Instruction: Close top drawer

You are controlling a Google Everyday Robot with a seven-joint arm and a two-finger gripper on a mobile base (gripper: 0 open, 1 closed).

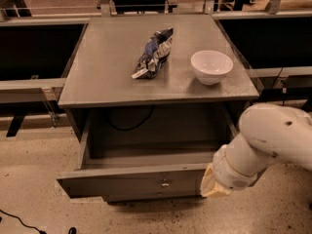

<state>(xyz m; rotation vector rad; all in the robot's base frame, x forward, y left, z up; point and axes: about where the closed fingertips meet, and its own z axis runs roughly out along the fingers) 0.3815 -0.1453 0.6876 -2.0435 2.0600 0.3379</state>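
The top drawer [131, 179] of the grey cabinet is pulled far out. Its deep grey box is empty, and its wide front carries a small metal knob [165, 183] at the centre. My white arm [263, 145] comes in from the right and bends down beside the drawer front's right end. The gripper [210, 188] is at that right end, mostly hidden behind the wrist and its tan cover. It sits against or just beside the front's right edge.
On the cabinet top [107, 72] lie a crumpled blue-and-white chip bag [153, 52] and a white bowl [211, 66]. A black cable [130, 125] hangs at the back of the drawer cavity. Dark side benches flank the cabinet. The speckled floor [39, 150] lies in front.
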